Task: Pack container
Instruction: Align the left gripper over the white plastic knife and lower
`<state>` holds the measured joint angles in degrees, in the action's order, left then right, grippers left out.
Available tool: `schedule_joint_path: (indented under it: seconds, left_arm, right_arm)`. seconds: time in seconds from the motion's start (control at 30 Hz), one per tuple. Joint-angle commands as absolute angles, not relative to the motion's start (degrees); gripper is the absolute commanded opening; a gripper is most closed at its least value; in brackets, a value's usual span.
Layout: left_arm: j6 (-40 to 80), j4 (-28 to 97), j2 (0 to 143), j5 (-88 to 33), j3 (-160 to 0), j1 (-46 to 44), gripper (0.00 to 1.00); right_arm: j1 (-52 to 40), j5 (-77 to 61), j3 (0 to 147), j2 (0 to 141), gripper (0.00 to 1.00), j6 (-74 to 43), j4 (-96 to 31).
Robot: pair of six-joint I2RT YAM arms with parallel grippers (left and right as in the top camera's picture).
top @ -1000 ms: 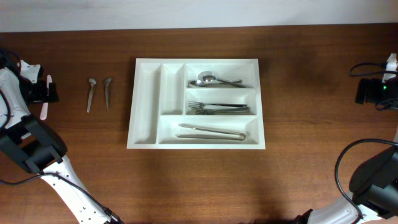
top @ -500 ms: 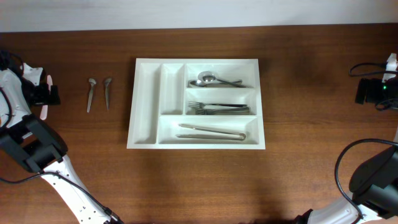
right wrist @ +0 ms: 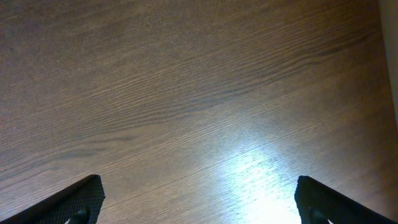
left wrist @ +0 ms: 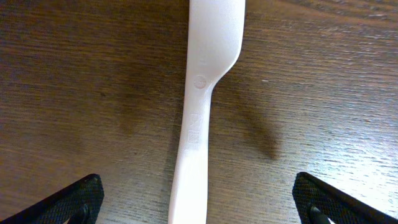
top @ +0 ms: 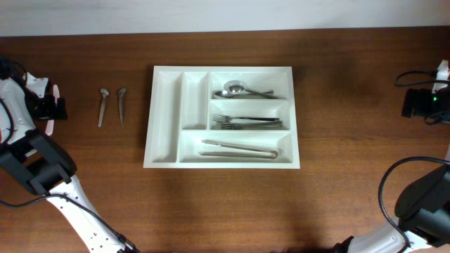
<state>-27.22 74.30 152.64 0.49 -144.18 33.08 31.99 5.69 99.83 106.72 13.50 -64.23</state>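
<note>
White links and black joint housings on left arm [top: 77, 211]; right arm [top: 422, 204] has the same black housings, black cable [top: 382, 190] looping off it. Both left claw [top: 55, 107] and right claw [top: 415, 104] black, the right with a small green light. Matte black, finely textured fingertips [left wrist: 74, 200].

The table [top: 351, 176] is dark reddish-brown wood with fine streaky grain, and a pale patch of glare shows on it in the right wrist view. The tray [top: 150, 119] is plain white. The cutlery [top: 246, 122] in it and the two loose pieces [top: 103, 107] beside it are shiny silver-grey. The plastic utensil [left wrist: 202, 112] is creamy white. The left fingertips [left wrist: 68, 202] and right fingertips [right wrist: 74, 199] are black
</note>
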Motion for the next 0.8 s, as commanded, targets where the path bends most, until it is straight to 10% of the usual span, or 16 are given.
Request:
schedule_joint_path:
  seconds: [0.0, 0.77]
  left_arm:
    - [-28.1, 74.3, 155.6, 0.8, -144.1, 33.3, 0.99]
    - [-28.8, 70.2, 156.6, -1.6, -144.1, 33.3, 0.99]
  right_arm:
    - [31.9, 6.0, 99.7, 106.6, 0.99, 13.2, -64.2]
    - [31.9, 6.0, 99.7, 106.6, 0.98, 13.2, -64.2]
